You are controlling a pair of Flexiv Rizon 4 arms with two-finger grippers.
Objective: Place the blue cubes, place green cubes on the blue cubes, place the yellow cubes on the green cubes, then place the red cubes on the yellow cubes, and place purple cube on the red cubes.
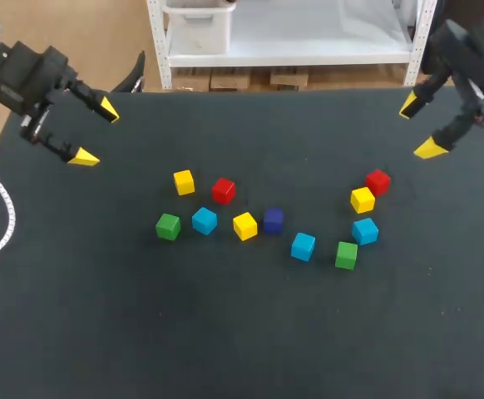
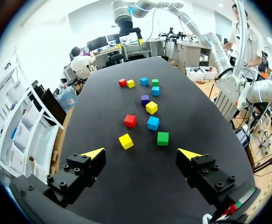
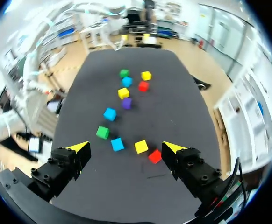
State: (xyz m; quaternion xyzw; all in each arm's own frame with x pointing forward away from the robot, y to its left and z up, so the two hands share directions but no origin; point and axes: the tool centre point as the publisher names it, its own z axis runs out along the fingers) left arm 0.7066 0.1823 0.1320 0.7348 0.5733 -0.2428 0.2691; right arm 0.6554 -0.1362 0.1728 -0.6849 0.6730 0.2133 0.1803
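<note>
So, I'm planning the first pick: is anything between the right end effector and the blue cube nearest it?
Nothing visible does. The blue cube lies uncovered ahead of the open right end effector. A yellow cube and a green cube sit close on either side, not touching it.

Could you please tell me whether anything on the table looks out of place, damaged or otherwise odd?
Nothing stands out. The cubes all rest flat in a single layer on the table, none stacked, tipped or visibly damaged. The left gripper and right gripper hang open, well clear of them.
</note>
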